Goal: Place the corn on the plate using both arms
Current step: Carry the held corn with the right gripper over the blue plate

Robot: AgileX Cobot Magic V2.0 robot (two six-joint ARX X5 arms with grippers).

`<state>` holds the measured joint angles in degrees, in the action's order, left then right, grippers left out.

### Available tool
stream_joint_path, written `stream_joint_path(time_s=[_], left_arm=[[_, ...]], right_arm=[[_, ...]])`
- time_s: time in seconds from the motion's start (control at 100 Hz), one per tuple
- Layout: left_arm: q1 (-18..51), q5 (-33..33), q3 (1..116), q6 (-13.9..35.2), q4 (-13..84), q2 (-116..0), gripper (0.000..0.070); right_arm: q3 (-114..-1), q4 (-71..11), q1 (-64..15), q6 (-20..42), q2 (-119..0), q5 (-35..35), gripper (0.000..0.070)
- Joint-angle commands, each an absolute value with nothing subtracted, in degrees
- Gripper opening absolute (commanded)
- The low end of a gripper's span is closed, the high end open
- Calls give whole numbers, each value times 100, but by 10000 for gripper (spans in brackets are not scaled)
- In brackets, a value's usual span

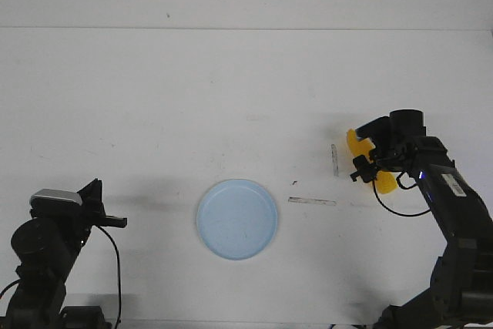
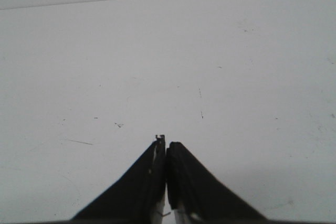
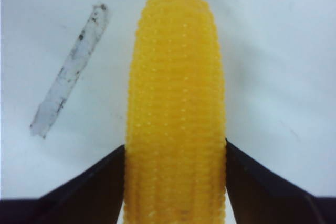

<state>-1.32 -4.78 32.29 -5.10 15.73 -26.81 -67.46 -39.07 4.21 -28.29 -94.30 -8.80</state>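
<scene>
Corn clamped between right hand fingers

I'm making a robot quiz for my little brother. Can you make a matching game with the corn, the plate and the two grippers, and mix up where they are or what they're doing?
Things:
1. corn
2. plate
3. left gripper
4. right gripper

States:
A. shut, with nothing between its fingers
B. lies bare on the table between the two arms
C. held between two black fingers
D. closed around something yellow

Pairs: 1-C, 2-B, 3-A, 4-D
</scene>
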Motion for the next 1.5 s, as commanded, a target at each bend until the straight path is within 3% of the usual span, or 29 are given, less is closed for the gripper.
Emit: stream_joint_path(time_s=[0.0,0.17,0.36,0.66,0.82,1.07,1.49], left_arm=[[-126,-486,3282,-486,1496,-2685,0],[-126,-486,3282,-486,1498,-2687,0],[-126,-486,3282,-486,1498,-2687,0],[-119,-486,3282,-486,1533,-2689,0],[-82,-486,3282,-486,1533,-2692,0],[-67,-486,3282,-486,1533,-2692,0],[-67,-486,3282,-484,1533,-2689,0]], right_arm=[[-6836,-3848,419,-2657,-9216,-886,306],[-6836,-3835,333,-2003,-8549,-998,276],[-6836,-3942,-14,-1098,-7638,-1712,276],[-6836,-4051,-1446,-169,-6709,-1968,276],[-6834,-4215,-2475,211,-6744,-1857,275],[-6834,-4016,-3966,598,-7225,-821,274],[-6834,-3605,-4727,1398,-8820,-742,274]])
